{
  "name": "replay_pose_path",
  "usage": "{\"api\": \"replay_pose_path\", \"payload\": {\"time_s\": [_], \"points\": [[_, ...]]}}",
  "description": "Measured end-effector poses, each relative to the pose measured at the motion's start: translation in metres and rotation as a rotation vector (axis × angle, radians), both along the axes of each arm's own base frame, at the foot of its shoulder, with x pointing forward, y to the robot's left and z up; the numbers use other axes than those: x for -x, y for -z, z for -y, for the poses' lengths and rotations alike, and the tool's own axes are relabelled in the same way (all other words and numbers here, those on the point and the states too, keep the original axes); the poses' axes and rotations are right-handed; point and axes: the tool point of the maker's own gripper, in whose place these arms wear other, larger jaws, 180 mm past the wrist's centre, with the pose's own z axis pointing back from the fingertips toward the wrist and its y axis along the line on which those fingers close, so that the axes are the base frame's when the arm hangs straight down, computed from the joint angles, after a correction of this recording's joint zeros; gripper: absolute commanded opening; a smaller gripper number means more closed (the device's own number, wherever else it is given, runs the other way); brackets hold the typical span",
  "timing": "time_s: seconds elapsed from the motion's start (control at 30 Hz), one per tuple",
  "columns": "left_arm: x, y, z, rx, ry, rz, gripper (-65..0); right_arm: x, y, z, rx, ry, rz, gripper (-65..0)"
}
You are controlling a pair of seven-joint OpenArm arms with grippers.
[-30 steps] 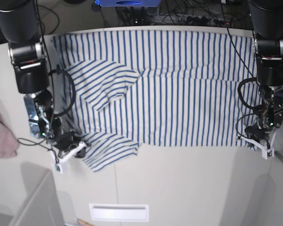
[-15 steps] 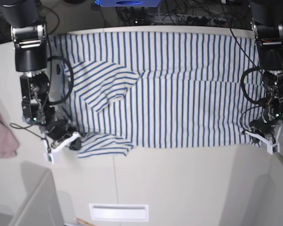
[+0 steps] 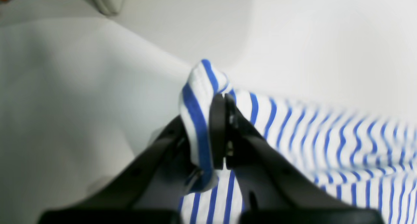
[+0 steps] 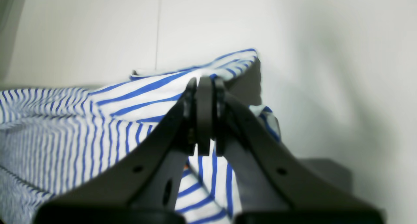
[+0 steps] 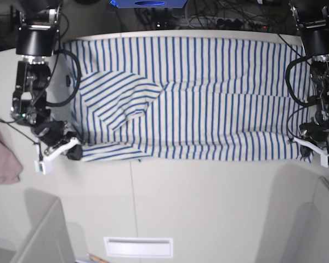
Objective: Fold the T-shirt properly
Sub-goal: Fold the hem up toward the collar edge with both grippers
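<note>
- The left claw (image 5: 316, 147) is clenched on a corner of the T-shirt (image 5: 208, 98), at 3 o'clock of the cloth's near edge; the pinched fold stands up between its jaws in the left wrist view.
- The right claw (image 5: 60, 150) grips the opposite near corner, at about 8 o'clock.
- Held so, the near edge is stretched taut, probably to lift it over for a fold.
- The T-shirt lies spread across the table (image 5: 208, 213), one sleeve tucked inward.

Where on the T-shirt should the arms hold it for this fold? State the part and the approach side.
Grip the T-shirt at its two near-edge corners, coming in from the far side of the table. The cloth lies flat and wide, so its corners control the whole hem. The left gripper and right gripper are each shut on such a corner.
</note>
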Motion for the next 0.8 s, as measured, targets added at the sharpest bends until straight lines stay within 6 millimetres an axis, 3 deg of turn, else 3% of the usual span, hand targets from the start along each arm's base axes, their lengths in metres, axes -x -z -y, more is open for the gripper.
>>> {"api": "replay_pose_path", "payload": {"time_s": [0.17, 0.33, 0.57, 0.7, 0.8], "points": [[0.022, -0.001, -0.012, -0.029, -0.031, -0.013, -65.0, 0.026, -0.007, 0.002, -0.022, 0.019, -0.029, -65.0], [0.034, -0.004, 0.004, -0.05, 0.03, -0.012, -65.0, 0.044, -0.013, 0.004, 0.01, 0.007, -0.026, -65.0], [0.052, 0.005, 0.011, -0.059, 0.052, -0.047, -65.0, 0.073, -0.011, -0.005, 0.011, -0.001, -0.038, -65.0], [0.061, 0.011, 0.01, -0.063, 0.055, -0.075, -65.0, 0.095, -0.006, 0.002, -0.023, 0.063, -0.082, -65.0], [0.069, 0.015, 0.014, -0.069, 0.067, -0.092, -65.0, 0.101, -0.007, 0.007, -0.011, 0.073, -0.098, -65.0]]}}
